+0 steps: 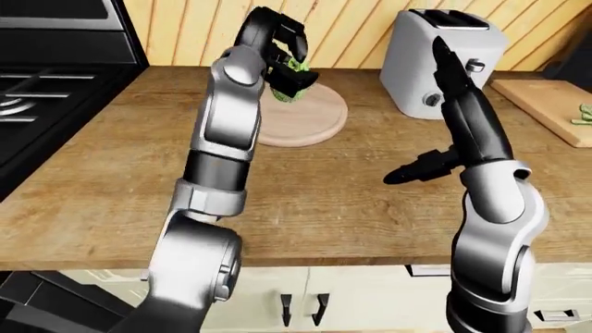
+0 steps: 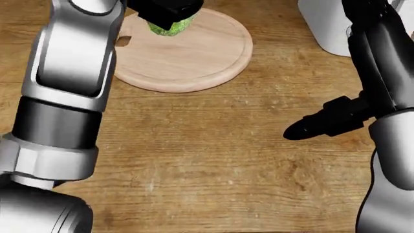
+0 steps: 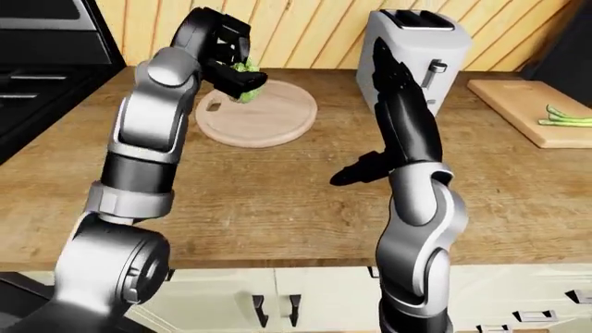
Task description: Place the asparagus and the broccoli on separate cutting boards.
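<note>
Asparagus point(image 3: 566, 118) lies on rectangular cutting board point(image 3: 518, 97), view right: 1 of 2 done. Left hand point(image 1: 282, 52) grips broccoli point(image 3: 244, 78) above round cutting board point(image 2: 194, 63); release pending. Right hand point(image 1: 411, 168) empty; finger state cannot be determined.

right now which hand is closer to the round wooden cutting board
Left. The left hand holds the green broccoli just over the round wooden cutting board; the right hand hangs over bare counter, well off the board's right side.
</note>
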### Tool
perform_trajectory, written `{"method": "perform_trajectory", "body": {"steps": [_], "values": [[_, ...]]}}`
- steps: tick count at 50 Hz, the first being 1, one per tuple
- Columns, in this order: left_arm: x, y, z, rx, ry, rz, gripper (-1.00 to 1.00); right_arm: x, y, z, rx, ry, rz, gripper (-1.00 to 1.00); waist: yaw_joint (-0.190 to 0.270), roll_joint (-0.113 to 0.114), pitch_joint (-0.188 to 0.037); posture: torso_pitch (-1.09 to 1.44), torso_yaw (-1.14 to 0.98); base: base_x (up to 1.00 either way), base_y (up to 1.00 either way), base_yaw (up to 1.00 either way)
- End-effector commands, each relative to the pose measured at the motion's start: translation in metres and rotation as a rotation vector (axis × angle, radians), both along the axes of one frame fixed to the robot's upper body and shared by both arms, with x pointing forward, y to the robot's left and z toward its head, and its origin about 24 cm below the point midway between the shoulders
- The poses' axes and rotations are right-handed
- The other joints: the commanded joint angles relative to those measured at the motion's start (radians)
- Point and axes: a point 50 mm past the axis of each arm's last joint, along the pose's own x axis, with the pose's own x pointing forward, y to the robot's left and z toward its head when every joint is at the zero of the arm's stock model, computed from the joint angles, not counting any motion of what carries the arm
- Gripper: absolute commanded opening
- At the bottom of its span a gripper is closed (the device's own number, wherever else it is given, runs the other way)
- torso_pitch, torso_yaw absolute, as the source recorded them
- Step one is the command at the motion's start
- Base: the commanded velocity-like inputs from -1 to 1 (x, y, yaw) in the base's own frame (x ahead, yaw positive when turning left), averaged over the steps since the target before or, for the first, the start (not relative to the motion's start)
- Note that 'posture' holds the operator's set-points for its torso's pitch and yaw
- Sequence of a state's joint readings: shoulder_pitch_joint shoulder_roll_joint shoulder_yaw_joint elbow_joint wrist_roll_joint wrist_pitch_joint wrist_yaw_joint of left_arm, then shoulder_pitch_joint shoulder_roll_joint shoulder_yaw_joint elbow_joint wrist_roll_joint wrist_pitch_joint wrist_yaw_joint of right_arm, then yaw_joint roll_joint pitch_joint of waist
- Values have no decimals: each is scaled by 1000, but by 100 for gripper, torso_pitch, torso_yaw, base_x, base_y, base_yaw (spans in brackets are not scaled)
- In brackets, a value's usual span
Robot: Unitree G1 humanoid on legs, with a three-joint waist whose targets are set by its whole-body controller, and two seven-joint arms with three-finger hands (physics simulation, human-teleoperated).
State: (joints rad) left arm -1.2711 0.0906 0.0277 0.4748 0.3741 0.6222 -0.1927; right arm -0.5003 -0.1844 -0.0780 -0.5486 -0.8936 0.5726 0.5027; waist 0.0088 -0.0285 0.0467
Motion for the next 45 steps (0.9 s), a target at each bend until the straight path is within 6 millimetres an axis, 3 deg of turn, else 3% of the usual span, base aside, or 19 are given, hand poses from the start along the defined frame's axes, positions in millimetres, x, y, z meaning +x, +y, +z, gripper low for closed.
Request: {"method": "perform_trajectory", "body": {"steps": [1,10,24,45], "values": [[-1,-3,25,-29,-136,-8,-100,-5,1,13,-15,-75,-4,100,1,-2,-30,0,0,0,0,0],[31,9,-2,-79,-78,55,-100,-4,2,11,-15,-70,2,100,-1,0,-38,0,0,0,0,0],[31,1,-1,-88,-76,43,-100,-3,2,9,-9,-68,6,100,-3,4,-44,0,0,0,0,0],[37,4,-33,-74,-26,63,-98,-1,4,6,-5,-59,10,100,-5,6,-54,0,0,0,0,0]]}}
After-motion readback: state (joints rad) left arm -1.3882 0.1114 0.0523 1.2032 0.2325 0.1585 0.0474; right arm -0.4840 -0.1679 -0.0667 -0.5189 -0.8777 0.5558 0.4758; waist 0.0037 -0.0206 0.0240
